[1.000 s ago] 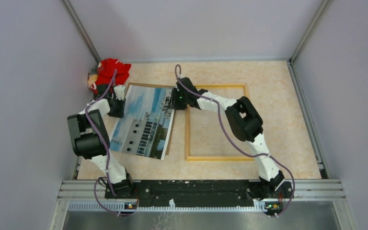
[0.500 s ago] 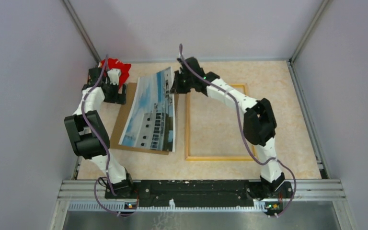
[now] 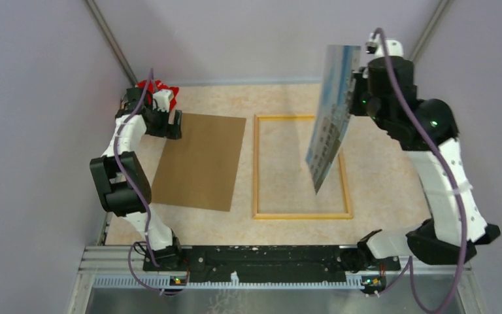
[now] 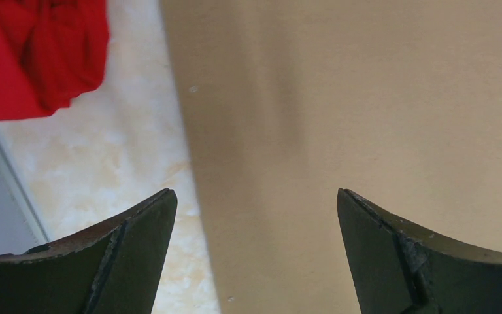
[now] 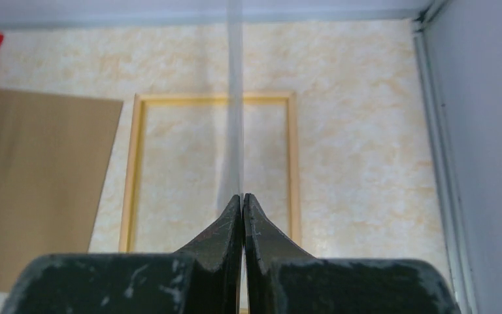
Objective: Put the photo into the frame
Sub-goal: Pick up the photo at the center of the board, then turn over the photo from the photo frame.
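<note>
Right fingers [image 5: 225, 229] are pinched tight on the photo [image 3: 330, 118], jaws closed flat against the sheet; it's up in the air, gripped near its upper end and hanging steeply, printed side turned toward the left arm; from above it hangs over the right half of the frame [image 3: 255, 170]; the wrist camera catches it edge-on, a thin pale line running up from the fingertips across the frame's opening. Left fingers [image 4: 137, 229] are spread wide and holding nothing, poised over the far left edge of the backing board [image 3: 199, 160]. The counter [image 3: 379, 190] is pale, marbled beige, and shows through the frame, which lies flat with its light wood side up; plain lilac-grey walls [image 3: 255, 39] close in on three sides, with metal struts in the far corners and a metal rail along the near edge. By the count: one photo, one frame, one brown board lying flat and slightly skewed just beside the frame's left rail, one red cloth [image 3: 149, 86] bunched in the far left corner, and two arms.
</note>
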`<state>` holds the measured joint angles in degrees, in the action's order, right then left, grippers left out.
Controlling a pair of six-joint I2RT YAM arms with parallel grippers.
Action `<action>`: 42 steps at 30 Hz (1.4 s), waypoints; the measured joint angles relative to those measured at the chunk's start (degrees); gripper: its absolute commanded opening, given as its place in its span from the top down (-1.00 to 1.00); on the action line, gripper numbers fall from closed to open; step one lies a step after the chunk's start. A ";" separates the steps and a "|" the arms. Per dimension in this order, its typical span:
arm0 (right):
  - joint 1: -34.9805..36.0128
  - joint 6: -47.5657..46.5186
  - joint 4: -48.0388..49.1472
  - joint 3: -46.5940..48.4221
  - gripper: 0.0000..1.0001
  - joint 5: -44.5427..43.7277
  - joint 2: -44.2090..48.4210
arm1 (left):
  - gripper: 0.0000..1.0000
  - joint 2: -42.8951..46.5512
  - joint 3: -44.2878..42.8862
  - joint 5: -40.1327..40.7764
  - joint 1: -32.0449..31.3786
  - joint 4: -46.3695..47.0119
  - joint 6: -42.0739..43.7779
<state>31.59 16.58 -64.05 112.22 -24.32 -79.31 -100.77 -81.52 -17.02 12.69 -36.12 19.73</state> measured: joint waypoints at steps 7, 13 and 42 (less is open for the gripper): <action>0.90 -1.51 -5.64 8.98 1.00 -7.10 3.10 | -0.97 0.00 0.61 -1.20 -4.17 -0.66 -0.33; 8.70 -0.81 -6.62 5.38 1.00 -8.22 -9.22 | -0.97 0.00 2.05 -1.11 -3.93 -0.81 -0.31; 10.34 41.05 4.63 -9.07 1.00 -2.23 -30.27 | -0.97 0.02 4.31 -0.24 -3.82 -0.33 0.07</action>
<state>41.93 57.63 -59.42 103.15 -26.55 -109.58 -100.75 -77.21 -17.26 8.86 -36.45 19.79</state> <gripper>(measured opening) 0.004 0.985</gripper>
